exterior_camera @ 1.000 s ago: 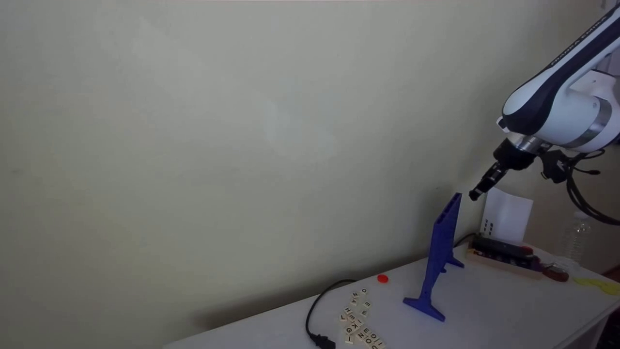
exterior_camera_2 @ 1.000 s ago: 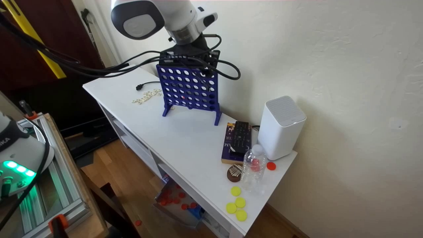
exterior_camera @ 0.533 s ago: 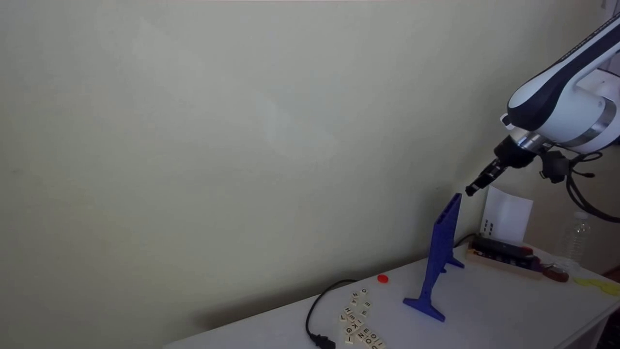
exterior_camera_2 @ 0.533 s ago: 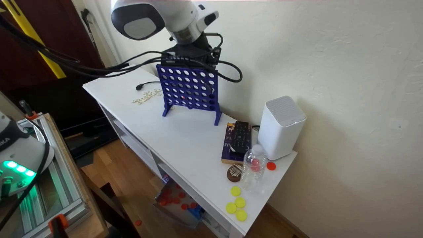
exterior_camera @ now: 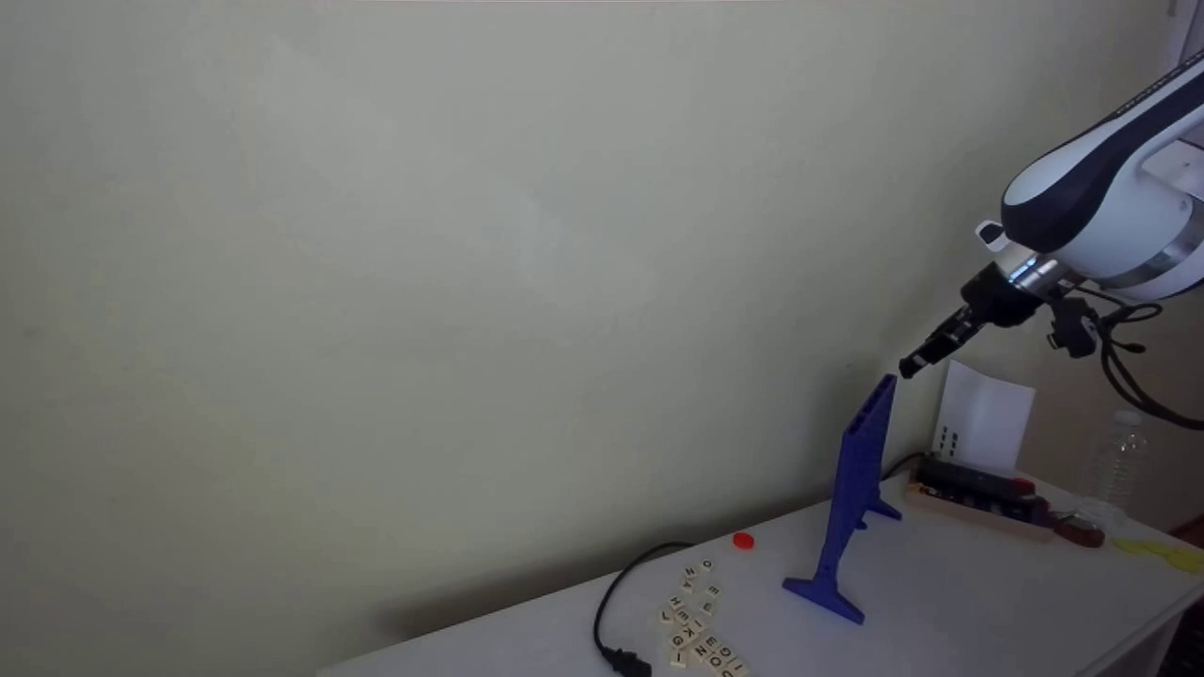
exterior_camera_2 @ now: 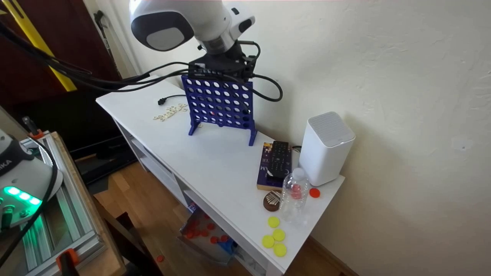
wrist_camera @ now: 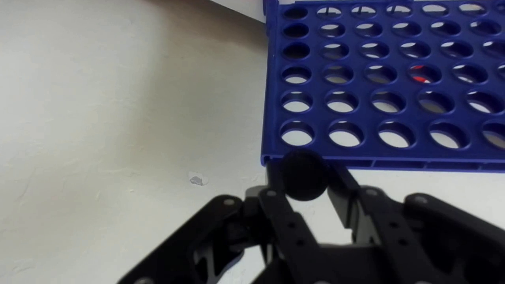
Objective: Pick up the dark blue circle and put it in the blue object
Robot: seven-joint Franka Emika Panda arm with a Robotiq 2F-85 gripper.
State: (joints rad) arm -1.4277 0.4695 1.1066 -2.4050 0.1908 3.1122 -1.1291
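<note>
The dark blue circle (wrist_camera: pixel 304 175), almost black, sits between the fingertips of my gripper (wrist_camera: pixel 309 171) in the wrist view. The blue object (wrist_camera: pixel 362 87) is an upright blue grid stand with round holes and a slotted top edge. It shows in both exterior views, edge-on (exterior_camera: pixel 856 480) and from its broad side (exterior_camera_2: pixel 222 97). In the wrist view the circle overlaps the slotted edge at the stand's left end. In an exterior view the gripper tip (exterior_camera: pixel 909 367) is just beside the stand's far top corner. Whether the circle touches the stand cannot be told. Several end-column holes look dark.
A book with a remote (exterior_camera_2: pixel 279 161), a white box (exterior_camera_2: pixel 328 149), a clear bottle (exterior_camera_2: pixel 294 199) and yellow discs (exterior_camera_2: pixel 279 234) are on the white table. Letter tiles (exterior_camera: pixel 696 621), a red piece (exterior_camera: pixel 743 541) and a black cable (exterior_camera: pixel 602 602) lie by the stand. The wall is close behind.
The gripper tip has moved slightly left and up in an exterior view, closer to the stand's top corner. The upper arm has shifted lower. The stand has not moved.
</note>
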